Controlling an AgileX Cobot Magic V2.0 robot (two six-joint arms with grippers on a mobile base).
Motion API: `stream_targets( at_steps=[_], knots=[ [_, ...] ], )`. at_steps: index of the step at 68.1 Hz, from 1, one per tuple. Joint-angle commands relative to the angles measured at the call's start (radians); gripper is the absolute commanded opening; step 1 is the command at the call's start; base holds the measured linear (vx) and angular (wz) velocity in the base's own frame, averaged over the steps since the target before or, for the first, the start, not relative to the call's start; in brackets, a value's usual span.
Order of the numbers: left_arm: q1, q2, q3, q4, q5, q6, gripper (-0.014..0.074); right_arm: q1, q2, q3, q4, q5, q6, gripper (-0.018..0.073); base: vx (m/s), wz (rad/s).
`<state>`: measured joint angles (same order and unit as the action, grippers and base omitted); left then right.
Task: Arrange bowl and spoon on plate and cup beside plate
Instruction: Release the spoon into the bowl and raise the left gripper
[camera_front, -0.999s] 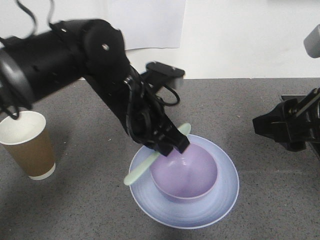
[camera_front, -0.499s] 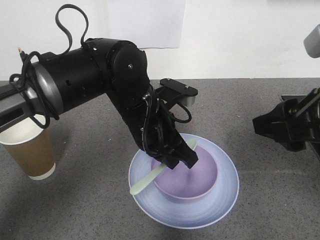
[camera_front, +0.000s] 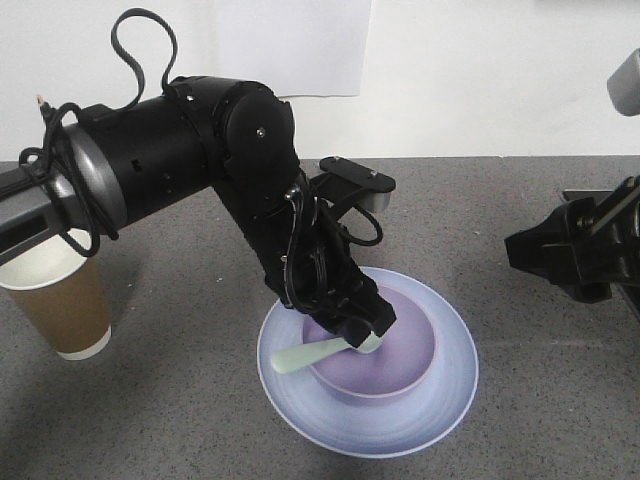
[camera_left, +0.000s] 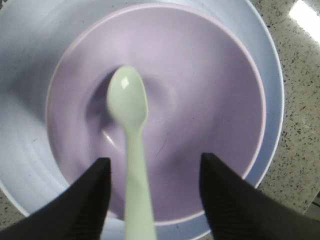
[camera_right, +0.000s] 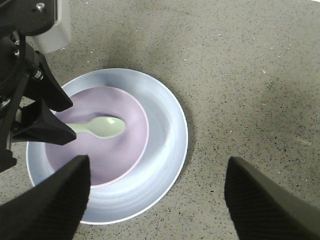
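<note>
The lavender bowl (camera_front: 395, 355) sits in the middle of the pale blue plate (camera_front: 450, 390). The mint-green spoon (camera_front: 315, 353) lies with its head inside the bowl (camera_left: 200, 100) and its handle over the bowl's left rim. My left gripper (camera_front: 365, 325) hovers just above it, open; in the left wrist view the spoon (camera_left: 129, 105) runs loose between the spread fingers. The brown paper cup (camera_front: 60, 295) stands upright at the far left, well apart from the plate. My right gripper (camera_front: 560, 255) hangs open to the right, with only plate (camera_right: 165, 130) and table between its fingers.
The grey speckled table (camera_front: 520, 420) runs back to a white wall. The left arm's bulk (camera_front: 170, 160) reaches over the area between cup and plate. A white sheet of paper (camera_front: 290, 45) hangs on the wall.
The left gripper has opened and let go of the spoon. The spoon has dropped from its slanted hold, so its head now lies in the bowl. The right arm has not moved.
</note>
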<state>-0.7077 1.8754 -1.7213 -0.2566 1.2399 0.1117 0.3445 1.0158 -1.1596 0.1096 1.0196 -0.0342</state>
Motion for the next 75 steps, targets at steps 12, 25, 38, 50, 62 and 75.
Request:
stream_targets(
  at_steps=[12,25,38,50,62,75],
  knots=[
    [-0.004,-0.047,-0.029,-0.019,0.013,0.004,0.0484,-0.002,-0.013,-0.023,-0.004,-0.063,-0.008,0.0546,0.0,0.0],
    [-0.003,-0.065,-0.029,-0.009,0.012,-0.006,0.0484,-0.002,-0.013,-0.023,-0.004,-0.063,-0.008,0.0546,0.0,0.0],
    [-0.003,-0.137,-0.029,0.102,0.012,-0.056,0.0484,-0.002,-0.013,-0.023,-0.004,-0.064,-0.008,0.0546,0.0,0.0],
    [0.014,-0.244,-0.029,0.313,0.012,-0.177,0.0484,-0.002,-0.013,-0.023,-0.004,-0.064,-0.008,0.0546,0.0,0.0],
    [0.118,-0.358,-0.029,0.378,0.012,-0.234,0.0484,-0.002,-0.013,-0.023,-0.004,-0.064,-0.009,0.0546,0.0,0.0],
    [0.273,-0.447,-0.028,0.377,0.012,-0.234,0.0482,-0.002,-0.013,-0.023,-0.004,-0.064,-0.009,0.0546,0.0,0.0]
  ],
)
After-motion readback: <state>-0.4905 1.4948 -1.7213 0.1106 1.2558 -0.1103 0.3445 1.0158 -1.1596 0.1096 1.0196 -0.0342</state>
